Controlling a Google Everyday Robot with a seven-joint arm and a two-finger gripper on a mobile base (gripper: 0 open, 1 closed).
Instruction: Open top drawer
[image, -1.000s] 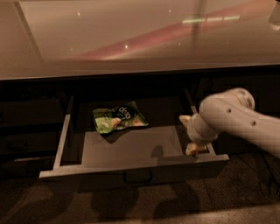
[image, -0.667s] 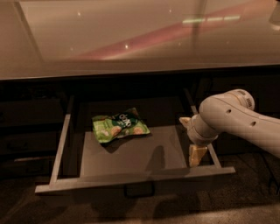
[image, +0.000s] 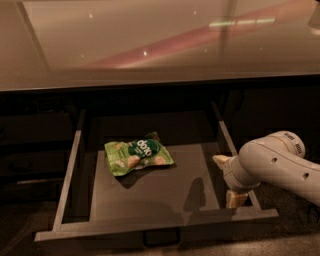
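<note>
Under the bench (image: 150, 50) the top drawer (image: 155, 220) sits pulled way out, with its front panel close to the bottom edge of view and its grey tray exposed. Looks basically open to me. A green snack bag (image: 137, 156) lies in the tray, left of middle. The gripper (image: 229, 180) is down at the drawer's right front corner. It's released, not clenched. Risks from here: pulling further could run the drawer off its slides, and backing out crooked could snag that corner and yank it sideways.
</note>
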